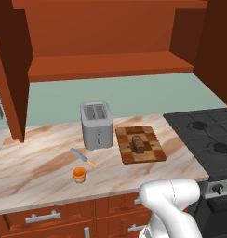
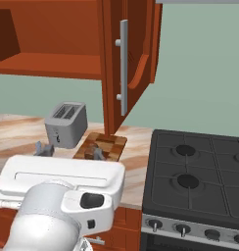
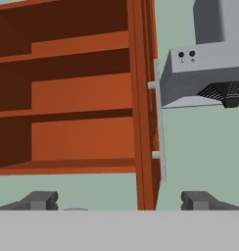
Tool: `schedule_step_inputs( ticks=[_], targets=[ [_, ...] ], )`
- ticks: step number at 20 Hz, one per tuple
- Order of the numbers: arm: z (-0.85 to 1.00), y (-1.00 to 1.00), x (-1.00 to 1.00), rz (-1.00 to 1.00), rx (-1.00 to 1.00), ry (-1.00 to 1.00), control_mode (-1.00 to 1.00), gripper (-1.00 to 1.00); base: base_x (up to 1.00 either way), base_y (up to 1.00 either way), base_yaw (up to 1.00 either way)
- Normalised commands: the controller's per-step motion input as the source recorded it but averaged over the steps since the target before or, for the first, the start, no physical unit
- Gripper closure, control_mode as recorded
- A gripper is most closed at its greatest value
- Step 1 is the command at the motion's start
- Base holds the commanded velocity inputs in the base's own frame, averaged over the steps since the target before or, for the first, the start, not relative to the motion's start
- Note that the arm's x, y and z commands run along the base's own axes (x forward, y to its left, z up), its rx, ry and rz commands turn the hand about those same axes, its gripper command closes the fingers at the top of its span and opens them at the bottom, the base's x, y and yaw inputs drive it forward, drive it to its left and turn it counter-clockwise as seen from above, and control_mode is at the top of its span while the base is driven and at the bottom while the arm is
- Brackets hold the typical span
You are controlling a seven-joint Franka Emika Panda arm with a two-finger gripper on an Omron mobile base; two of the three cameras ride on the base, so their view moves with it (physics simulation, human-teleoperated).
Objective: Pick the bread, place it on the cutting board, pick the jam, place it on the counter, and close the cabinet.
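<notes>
The dark brown bread (image 1: 138, 143) lies on the checkered cutting board (image 1: 155, 148), right of the toaster. The orange jam (image 1: 79, 175) stands on the marbled counter (image 1: 36, 162) near its front edge. Above, the cabinet (image 1: 110, 65) is open, both doors swung out and its shelf bare. My gripper (image 2: 70, 150) is open, its fingers spread wide with nothing between them, raised in front of the counter. In the hand view my gripper (image 3: 120, 201) faces the open cabinet (image 3: 67, 98), and the right door (image 3: 143, 108) with its grey handle (image 3: 158, 122) stands edge-on between the fingertips.
A silver toaster (image 1: 96, 125) stands at the back of the counter, and an orange-handled knife (image 1: 83, 158) lies in front of it. A black stove (image 2: 195, 181) sits to the right, under a grey range hood (image 3: 209, 63). The open right door (image 2: 126, 68) juts out over the cutting board (image 2: 109, 143).
</notes>
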Motion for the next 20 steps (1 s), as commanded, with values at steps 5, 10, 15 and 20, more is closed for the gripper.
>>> schedule_step_inputs(
  ticks=[5,10,15,20],
  targets=[
    [-0.10,-0.08,0.02,0.06,0.00,-0.03,-1.00,-1.00,0.00,0.00,0.00],
    [-0.10,-0.02,0.10,0.07,0.00,-0.04,-1.00,-1.00,0.00,0.00,0.00],
    [-0.08,0.00,0.14,0.08,0.00,-0.03,-1.00,-1.00,0.00,0.00,0.00],
    [-0.08,-0.01,0.12,0.08,0.00,-0.03,-1.00,-1.00,0.00,0.00,0.00]
  ],
)
